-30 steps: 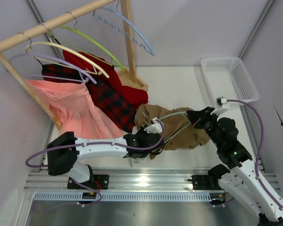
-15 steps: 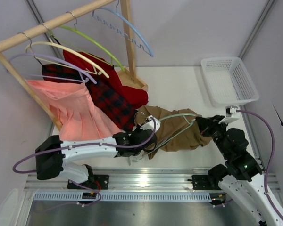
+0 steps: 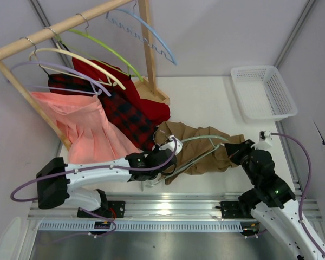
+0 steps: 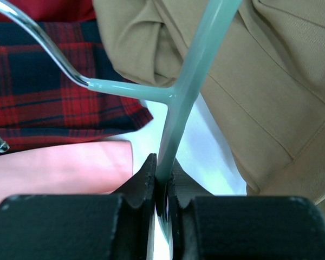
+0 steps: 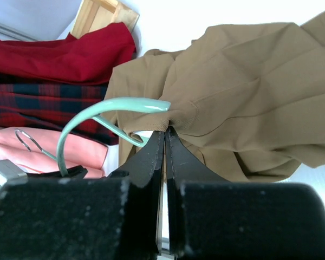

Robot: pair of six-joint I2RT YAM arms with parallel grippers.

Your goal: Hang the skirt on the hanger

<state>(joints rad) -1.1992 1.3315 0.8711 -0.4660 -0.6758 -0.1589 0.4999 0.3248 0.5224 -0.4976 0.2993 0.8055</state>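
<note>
No legible text or labels anywhere

The skirt point(image 3: 206, 154) lies on the worktop point(image 3: 206, 103) near the middle of its front edge. The hanger point(image 3: 197, 138) lies partly over it, hook to the left. Garments point(image 3: 86, 130) on a rack point(image 3: 59, 28) hang just left of the skirt. A basket point(image 3: 262, 92) sits at the back right, well apart.

We see the tan skirt point(image 3: 206, 156) crumpled on the table point(image 3: 206, 103), sage hanger point(image 3: 197, 137) arching over it | our left gripper point(image 3: 161, 162) at the hanger's hook end | our right gripper point(image 3: 235, 153) at the skirt's right edge | we note the white basket point(image 3: 262, 92) well apart, far right.
</note>
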